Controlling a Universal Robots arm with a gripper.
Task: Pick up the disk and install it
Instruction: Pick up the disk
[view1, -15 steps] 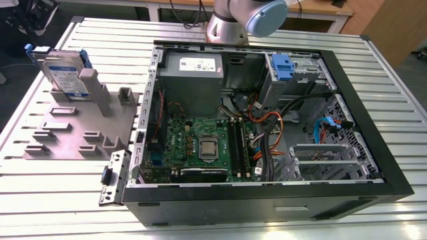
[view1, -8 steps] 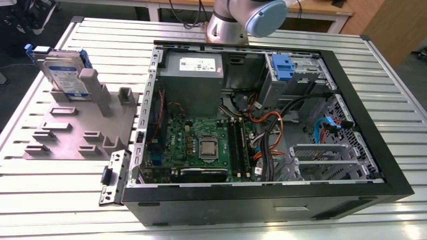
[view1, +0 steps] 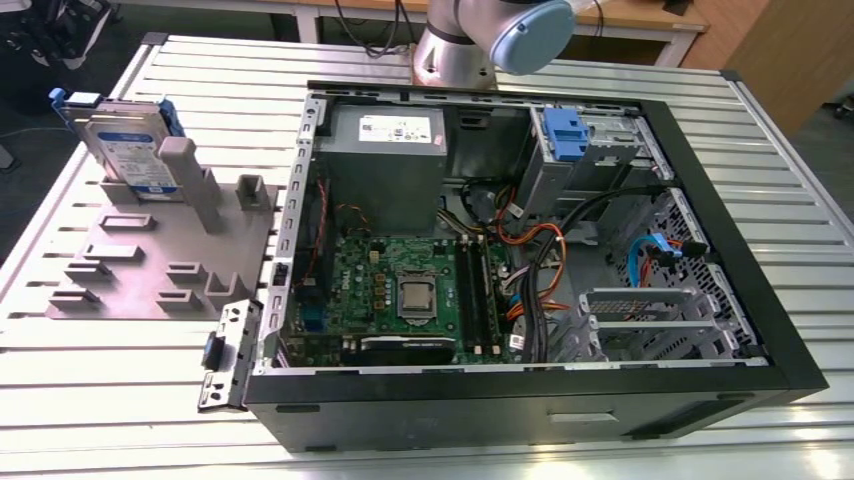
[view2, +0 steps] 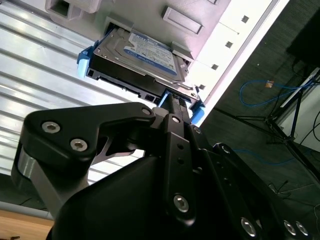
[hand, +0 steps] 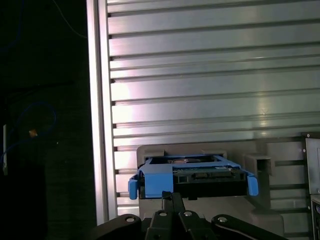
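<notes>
The disk (view1: 127, 145) stands on edge in the grey fixture (view1: 154, 260) on the slatted table (view1: 107, 400), at the exterior view's left, beside the open computer case (view1: 727, 230). In both wrist views I see the gripper (view2: 174, 102) (hand: 172, 200) with its fingers drawn together, holding nothing, pointed at the disk's blue-framed edge and apart from it.

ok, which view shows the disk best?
The second wrist view: the disk sits close, with its labelled face, connector edge and blue carrier all visible. The exterior view shows it standing upright in the grey fixture at the exterior view's left. The first wrist view shows it edge-on, with the label hidden.
</notes>
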